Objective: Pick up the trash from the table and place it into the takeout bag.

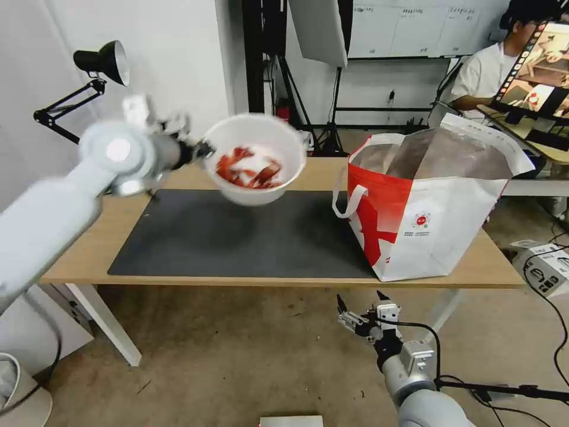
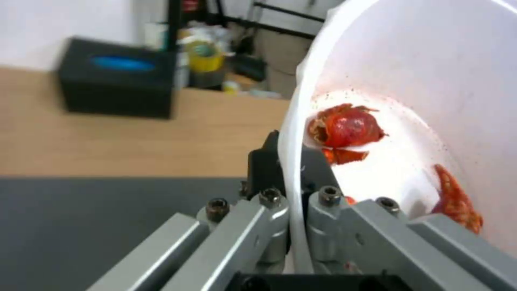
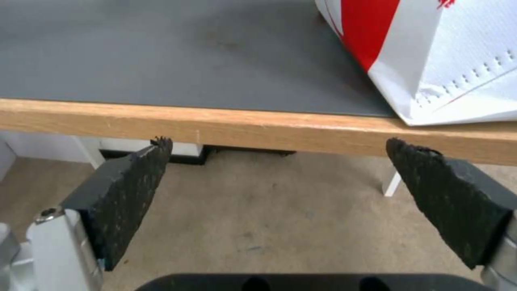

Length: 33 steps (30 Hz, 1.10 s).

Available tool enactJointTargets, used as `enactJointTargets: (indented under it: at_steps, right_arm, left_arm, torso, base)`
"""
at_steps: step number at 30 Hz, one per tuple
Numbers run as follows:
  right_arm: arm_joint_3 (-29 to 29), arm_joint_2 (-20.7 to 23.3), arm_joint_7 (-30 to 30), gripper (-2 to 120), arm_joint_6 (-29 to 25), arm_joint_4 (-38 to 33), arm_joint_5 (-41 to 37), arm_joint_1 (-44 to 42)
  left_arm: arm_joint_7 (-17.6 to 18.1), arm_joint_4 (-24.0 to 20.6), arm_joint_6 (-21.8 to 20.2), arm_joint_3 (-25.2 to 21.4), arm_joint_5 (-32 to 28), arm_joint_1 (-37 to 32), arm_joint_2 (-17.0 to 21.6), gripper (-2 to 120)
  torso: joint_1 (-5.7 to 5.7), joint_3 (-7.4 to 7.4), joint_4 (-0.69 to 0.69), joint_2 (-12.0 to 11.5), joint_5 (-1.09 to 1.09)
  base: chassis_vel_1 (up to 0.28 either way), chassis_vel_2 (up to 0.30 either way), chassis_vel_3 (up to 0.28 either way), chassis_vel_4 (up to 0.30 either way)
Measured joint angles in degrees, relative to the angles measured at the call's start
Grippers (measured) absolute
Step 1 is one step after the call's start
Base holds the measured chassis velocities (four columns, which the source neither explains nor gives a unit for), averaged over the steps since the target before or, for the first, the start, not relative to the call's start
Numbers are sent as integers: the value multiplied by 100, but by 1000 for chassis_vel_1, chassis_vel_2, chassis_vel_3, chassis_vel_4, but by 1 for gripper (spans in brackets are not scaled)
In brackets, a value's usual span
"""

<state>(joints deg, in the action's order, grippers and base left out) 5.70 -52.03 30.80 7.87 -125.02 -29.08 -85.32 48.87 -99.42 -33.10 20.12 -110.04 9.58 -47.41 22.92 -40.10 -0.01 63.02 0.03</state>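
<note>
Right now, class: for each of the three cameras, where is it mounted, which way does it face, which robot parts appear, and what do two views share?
Head view: high on the robot, facing forward and down at the table; both arms show, the left gripper holding the white bowl, the right gripper low before the table's edge.
Left wrist view: along its fingers clamping the bowl's rim.
Right wrist view: between open fingers toward the table edge.
Head and right wrist views share the takeout bag.

Left gripper [image 1: 201,148] holds the bowl [image 1: 255,157] aloft — takeout bag [image 1: 427,207] beside.
</note>
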Motion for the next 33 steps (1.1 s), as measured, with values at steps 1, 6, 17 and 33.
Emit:
enactJointTargets:
  at_steps: [1, 6, 17, 33]
  right_arm:
    - [0, 0, 1, 100, 0, 0, 0, 0]
    - [0, 0, 0, 100, 0, 0, 0, 0]
    - [0, 0, 0, 100, 0, 0, 0, 0]
    - [0, 0, 0, 100, 0, 0, 0, 0]
  left_arm:
    - [40, 139, 9, 153, -67, 251, -232, 0]
    - [72, 780, 75, 654, -129, 1001, -1174, 0]
    - [-103, 2033, 82, 1138, 269, 1540, -2479, 0]
    - [-302, 2559, 810, 1785, 2034, 1100, -3750, 0]
  torso:
    - [0, 0, 0, 0, -1]
    - [1, -1, -2, 0, 1]
    - [0, -1, 2, 0, -3]
    - [0, 0, 0, 0, -2]
  base:
    - [0, 0, 0, 0]
    - [0, 0, 0, 0]
    - [0, 0, 0, 0]
    - [0, 0, 0, 0]
